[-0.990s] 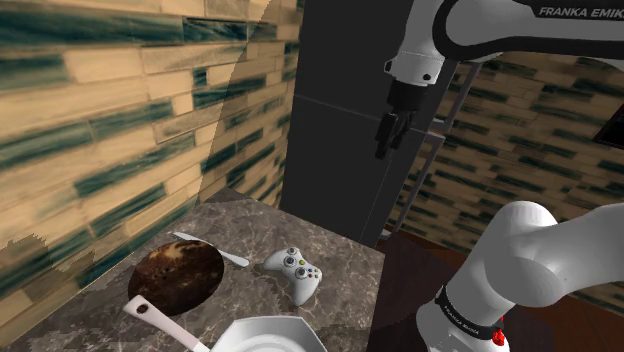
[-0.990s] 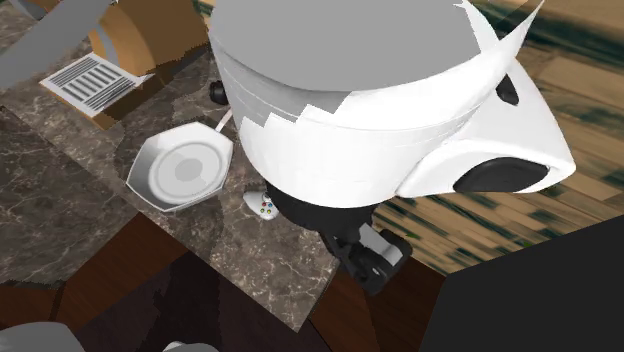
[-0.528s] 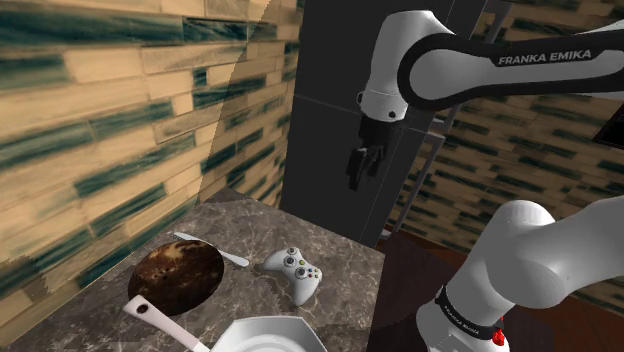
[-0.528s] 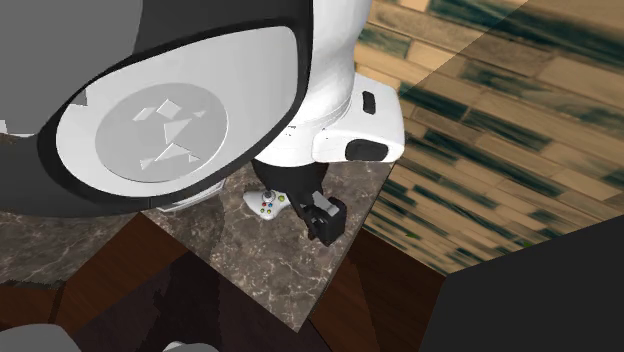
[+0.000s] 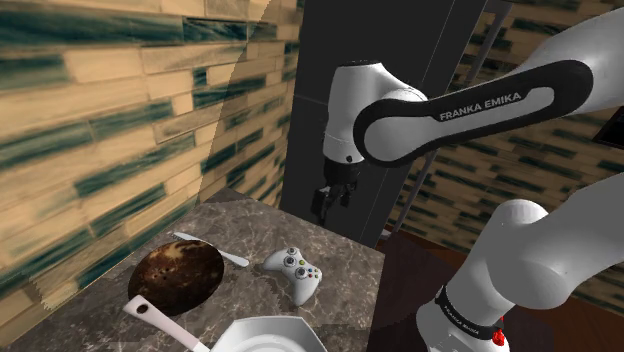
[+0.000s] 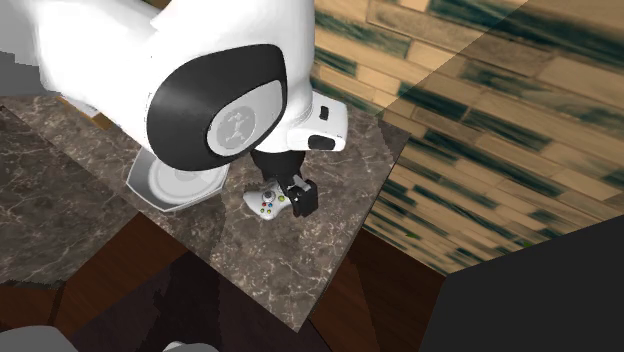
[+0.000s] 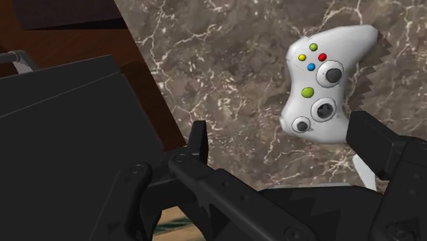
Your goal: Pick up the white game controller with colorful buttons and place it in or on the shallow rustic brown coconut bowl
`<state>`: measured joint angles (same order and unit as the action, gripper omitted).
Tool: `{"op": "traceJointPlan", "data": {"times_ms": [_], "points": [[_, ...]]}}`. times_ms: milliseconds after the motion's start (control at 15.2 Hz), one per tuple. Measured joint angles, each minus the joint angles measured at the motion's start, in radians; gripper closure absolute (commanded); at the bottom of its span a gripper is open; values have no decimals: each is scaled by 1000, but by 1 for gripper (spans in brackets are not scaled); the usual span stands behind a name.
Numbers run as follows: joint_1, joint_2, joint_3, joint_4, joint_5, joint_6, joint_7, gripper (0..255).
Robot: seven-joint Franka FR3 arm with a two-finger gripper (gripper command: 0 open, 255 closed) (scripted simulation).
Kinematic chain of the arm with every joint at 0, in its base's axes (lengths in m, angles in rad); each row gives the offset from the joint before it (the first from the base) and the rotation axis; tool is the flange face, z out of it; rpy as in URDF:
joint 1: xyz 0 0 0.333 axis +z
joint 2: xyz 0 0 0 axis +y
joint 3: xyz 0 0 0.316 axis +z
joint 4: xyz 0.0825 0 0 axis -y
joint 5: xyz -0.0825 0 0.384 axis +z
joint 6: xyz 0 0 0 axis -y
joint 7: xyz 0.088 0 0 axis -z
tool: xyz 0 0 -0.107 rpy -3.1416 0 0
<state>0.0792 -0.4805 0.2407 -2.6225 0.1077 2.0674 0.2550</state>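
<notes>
Above the marble counter [image 5: 345, 248]: gripper [image 5: 327, 203] poised over the white game controller [image 5: 293, 270].
Fingers spread apart, grasping nothing; the controller lies flat on the counter, beside the brown bowl [image 5: 178, 276], not touching it.

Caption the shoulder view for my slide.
Open black gripper hangs above the marble counter, apart from the white game controller lying near the brown bowl.

The arm [image 5: 530, 250] is glossy white with rounded links, and a black band across one link carries white "FRANKA EMIKA" lettering. A dark grey disc with a pale emblem caps one joint [image 6: 237, 128], and the claw [image 5: 323, 210] is all black.
</notes>
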Motion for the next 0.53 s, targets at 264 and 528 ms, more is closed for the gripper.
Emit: {"op": "traceJointPlan", "data": {"times_ms": [264,528], "points": [[8,122,71,-2,-7,110,96,0],[6,298,144,34,-58,230,221,0]]}}
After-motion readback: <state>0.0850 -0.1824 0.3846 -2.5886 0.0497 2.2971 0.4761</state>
